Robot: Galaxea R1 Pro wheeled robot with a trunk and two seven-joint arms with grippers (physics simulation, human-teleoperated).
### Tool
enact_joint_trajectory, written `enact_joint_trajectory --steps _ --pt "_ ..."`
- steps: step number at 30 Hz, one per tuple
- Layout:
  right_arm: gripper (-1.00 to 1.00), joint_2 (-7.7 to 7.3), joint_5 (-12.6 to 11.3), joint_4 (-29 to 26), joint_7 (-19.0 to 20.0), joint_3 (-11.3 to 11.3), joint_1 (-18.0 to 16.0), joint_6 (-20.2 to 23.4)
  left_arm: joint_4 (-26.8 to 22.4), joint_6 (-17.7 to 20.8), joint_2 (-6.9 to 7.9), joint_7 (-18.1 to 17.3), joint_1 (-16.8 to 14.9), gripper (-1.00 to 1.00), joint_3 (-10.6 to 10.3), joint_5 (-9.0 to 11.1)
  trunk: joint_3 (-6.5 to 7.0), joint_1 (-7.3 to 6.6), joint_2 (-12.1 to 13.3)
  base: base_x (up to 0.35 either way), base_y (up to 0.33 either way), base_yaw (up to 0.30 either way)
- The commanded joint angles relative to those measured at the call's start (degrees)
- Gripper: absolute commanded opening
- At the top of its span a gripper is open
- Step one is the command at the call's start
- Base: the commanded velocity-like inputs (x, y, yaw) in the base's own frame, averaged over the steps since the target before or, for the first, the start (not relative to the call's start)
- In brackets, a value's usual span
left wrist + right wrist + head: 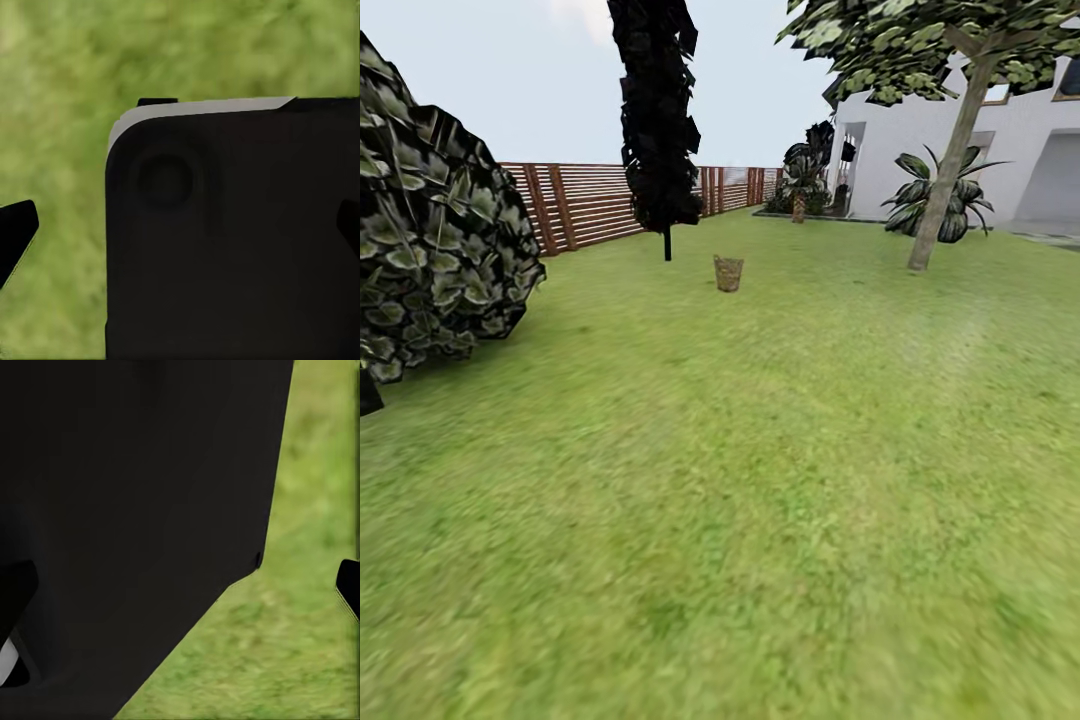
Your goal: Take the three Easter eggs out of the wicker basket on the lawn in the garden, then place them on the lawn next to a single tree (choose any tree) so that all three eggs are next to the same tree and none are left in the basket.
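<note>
The wicker basket (728, 272) stands small and far off on the lawn (760, 480), straight ahead in the head view. The Easter eggs are hidden; the basket's inside is too distant to make out. A tree (948, 170) with a bare grey-brown trunk rises to the right of the basket, near the house. My left gripper (180, 232) is open, its dark fingertips (16, 232) spread to the picture's edges over grass, with a black robot part behind them. My right gripper (180, 592) is likewise open, one fingertip (349, 589) showing against grass.
A black conifer (655, 120) stands just left of the basket. A large leafy bush (430, 230) crowds the left side. A brown slatted fence (600, 200) runs along the back. The white house (980, 150) and broad-leaved shrubs (940, 205) lie at the far right.
</note>
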Motion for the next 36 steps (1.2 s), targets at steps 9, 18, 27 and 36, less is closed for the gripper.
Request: enact_joint_trajectory --steps 9,18,27,36 --pt "1.00 0.29 0.0 0.0 0.1 0.1 0.0 -0.1 0.0 -0.2 0.00 0.0 0.0 1.00 -0.1 0.0 -0.04 0.04 0.0 0.341 0.000 0.000" --pt "1.00 0.24 0.1 -0.1 0.1 -0.1 0.0 -0.1 0.0 -0.2 0.00 0.0 0.0 1.00 -0.1 0.0 -0.04 0.04 0.0 0.341 0.000 0.000" --pt "1.00 -0.03 0.3 0.0 0.1 -0.1 0.0 0.0 0.0 -0.2 0.00 0.0 0.0 1.00 0.0 0.0 -0.04 0.04 0.0 0.341 0.000 0.000" --pt "1.00 0.27 -0.1 0.0 0.1 0.0 0.0 0.0 0.0 -0.2 0.00 0.0 0.0 1.00 0.0 0.0 -0.04 0.04 0.0 0.341 0.000 0.000"
